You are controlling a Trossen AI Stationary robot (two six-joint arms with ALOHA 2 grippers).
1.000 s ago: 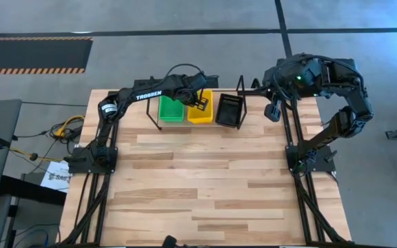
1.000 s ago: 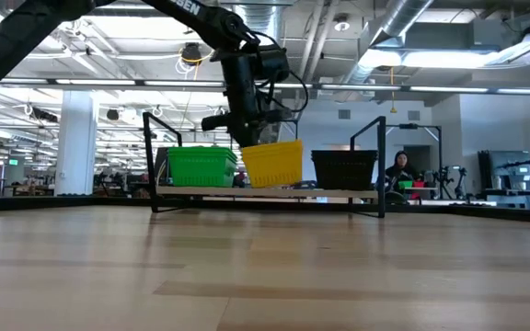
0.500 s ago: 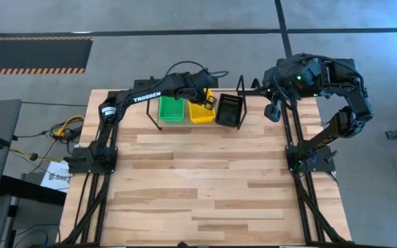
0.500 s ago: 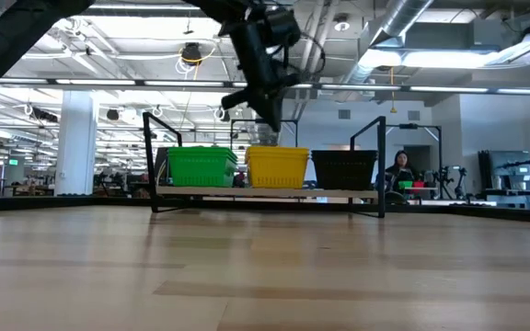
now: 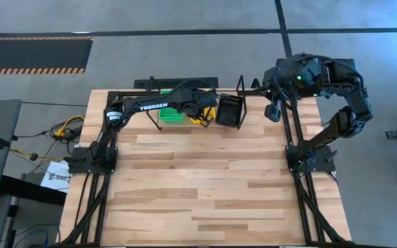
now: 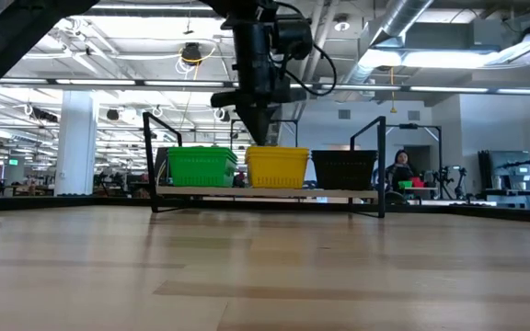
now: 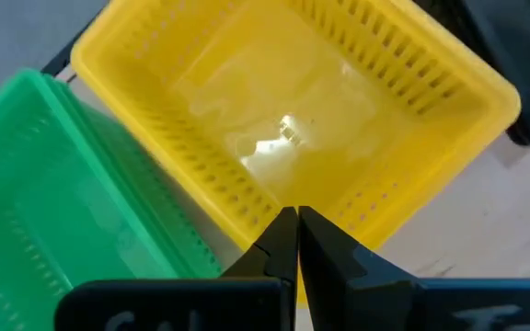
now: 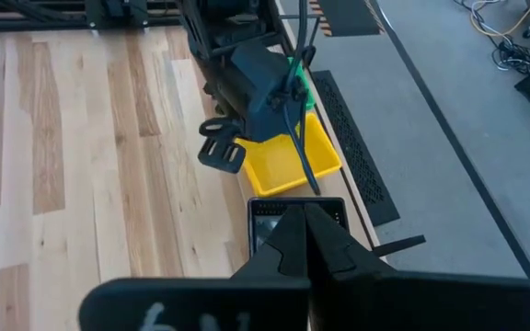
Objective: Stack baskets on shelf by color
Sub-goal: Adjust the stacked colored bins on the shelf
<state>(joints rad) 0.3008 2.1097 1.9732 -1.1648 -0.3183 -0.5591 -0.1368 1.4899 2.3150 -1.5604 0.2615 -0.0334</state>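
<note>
Pale wood-plank table; grey floor around; bright ceiling lights.

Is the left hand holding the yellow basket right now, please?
No: in the low view the left hand hangs shut above the yellow basket, which rests on the shelf.

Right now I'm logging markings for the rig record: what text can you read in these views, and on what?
"TROSSEN": white letters on the left arm, high view.
Paper beside the table's left edge: print too small to read.
Baskets and shelf: no text seen.
</note>
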